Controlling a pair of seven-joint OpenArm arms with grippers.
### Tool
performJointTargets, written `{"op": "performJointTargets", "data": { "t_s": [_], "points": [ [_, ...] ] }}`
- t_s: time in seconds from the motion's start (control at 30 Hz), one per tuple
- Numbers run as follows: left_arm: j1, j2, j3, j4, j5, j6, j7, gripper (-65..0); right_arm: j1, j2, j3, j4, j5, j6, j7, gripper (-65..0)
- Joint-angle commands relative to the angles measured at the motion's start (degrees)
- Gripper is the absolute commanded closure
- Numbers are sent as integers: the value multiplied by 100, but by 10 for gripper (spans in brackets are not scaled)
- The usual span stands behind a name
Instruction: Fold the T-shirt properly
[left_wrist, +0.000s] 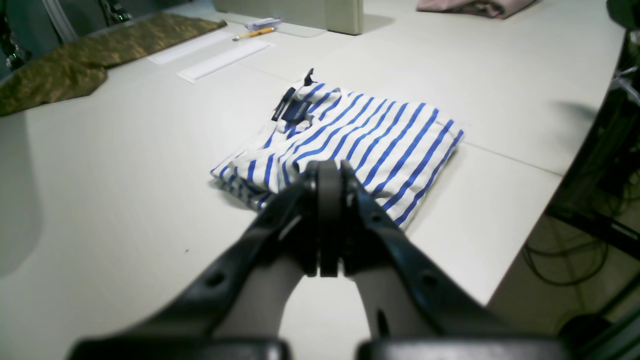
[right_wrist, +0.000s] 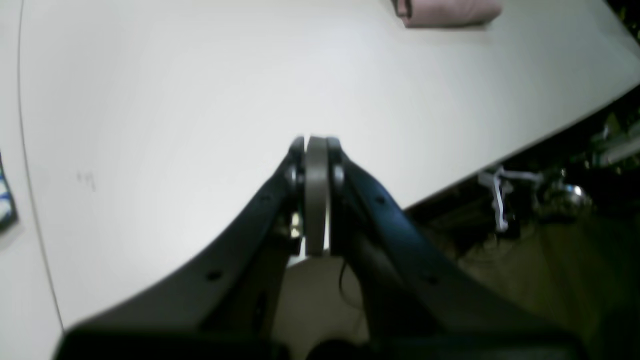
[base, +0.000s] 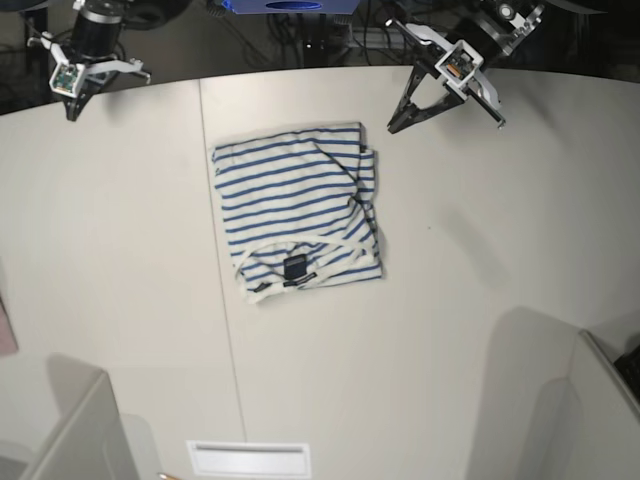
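Note:
The T-shirt (base: 298, 212), white with blue stripes, lies folded into a compact rectangle at the table's middle, its dark neck label (base: 294, 266) facing up near the front edge. In the left wrist view the T-shirt (left_wrist: 360, 135) lies just beyond my left gripper (left_wrist: 328, 167), which is shut with nothing in it and hovers off the cloth. From the base view the left gripper (base: 392, 128) sits beside the shirt's far right corner. My right gripper (right_wrist: 315, 142) is shut and empty over bare table, far left at the back (base: 72, 112). Only a sliver of T-shirt (right_wrist: 4, 197) shows there.
An olive patterned cloth (left_wrist: 90, 50), a pencil (left_wrist: 252, 34) and white strips (left_wrist: 225, 60) lie beyond the shirt. A pink cloth (right_wrist: 450, 10) lies at a table corner. Grey partitions (base: 590, 400) stand at the front. The table edge (left_wrist: 525, 255) drops off to cables.

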Motion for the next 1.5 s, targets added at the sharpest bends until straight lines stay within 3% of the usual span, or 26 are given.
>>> {"op": "performJointTargets", "data": {
  "t_s": [0.0, 0.17, 0.3, 0.43, 0.6, 0.87, 1.13, 1.2, 1.27, 1.33, 1.47],
  "points": [
    [140, -64, -44, 91, -79, 38, -318, 0, -216, 16, 15, 62, -93, -39, 304, 0],
    [659, -160, -53, -138, -70, 38, -942, 0, -857, -10, -29, 53, -84, -39, 471, 0],
    [1019, -389, -9, -771, -70, 38, -1347, 0, -1323, -98, -469, -17, -84, -39, 471, 0],
    [1169, -486, 17, -1667, 185, 38, -1399, 0, -1376, -63, -1154, -580, -84, -39, 471, 0],
    [1178, -459, 184, -2889, 985, 38, -1408, 0, -910, 96, -1919, -1749, -84, -66, 471, 0],
    [518, -380, 791, -4692, 695, 38, -1347, 0, 180, 315, -2649, -3727, -84, -74, 463, 0],
    [-765, 209, 176, -7487, 370, 47, -1347, 0, 1288, 280, -3106, -6224, -67, -39, 463, 0],
    [-1143, 270, 184, -8278, 370, 223, -1364, 0, 1754, 175, -3115, -7200, -67, -13, 463, 0],
    [-1548, 297, 246, -9061, 370, 662, -1391, 0, 2351, -89, -3229, -8351, -67, 260, 480, 0],
    [-1970, 297, 395, -9799, 370, 1163, -1391, 0, 2940, -256, -3379, -9450, -67, 761, 489, 0],
    [-2655, 314, 422, -10819, 317, 1550, -1347, 0, 3670, -599, -3405, -10487, -67, 1842, 463, 0]
  ]
}}
